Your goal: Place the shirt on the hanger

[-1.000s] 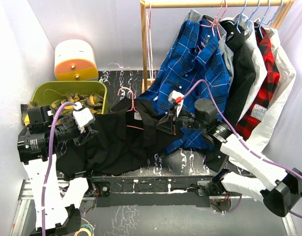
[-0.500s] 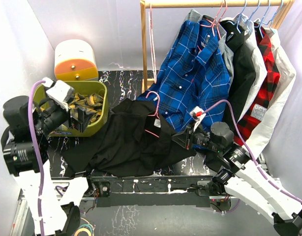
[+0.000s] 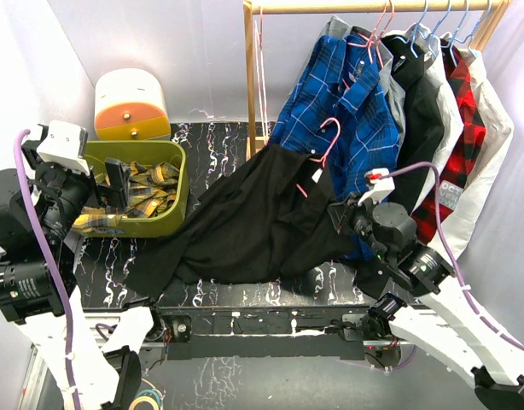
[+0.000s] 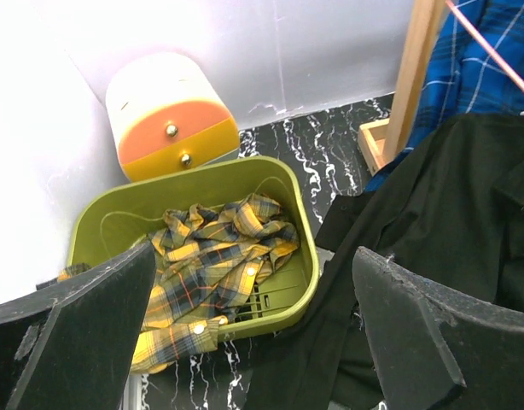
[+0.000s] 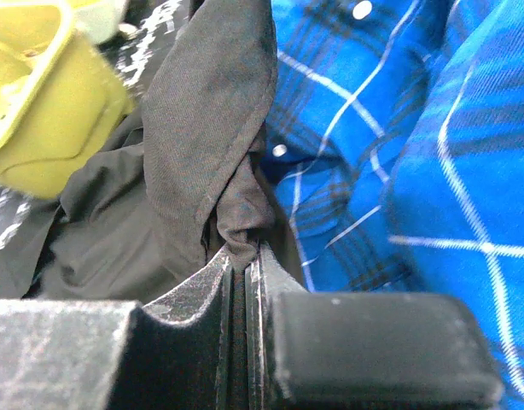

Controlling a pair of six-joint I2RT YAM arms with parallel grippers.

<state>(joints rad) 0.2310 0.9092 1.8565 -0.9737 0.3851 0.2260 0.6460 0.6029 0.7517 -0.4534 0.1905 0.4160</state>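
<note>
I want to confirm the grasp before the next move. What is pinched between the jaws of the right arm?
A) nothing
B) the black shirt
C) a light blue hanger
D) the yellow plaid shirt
B: in the right wrist view a fold of the black shirt runs down into the right gripper, whose jaws are closed on it; the blue plaid shirt only hangs behind.

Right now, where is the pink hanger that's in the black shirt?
Top view, just right of centre: the hanger sticks hook-up out of the black shirt, against the hanging blue plaid shirt.
</note>
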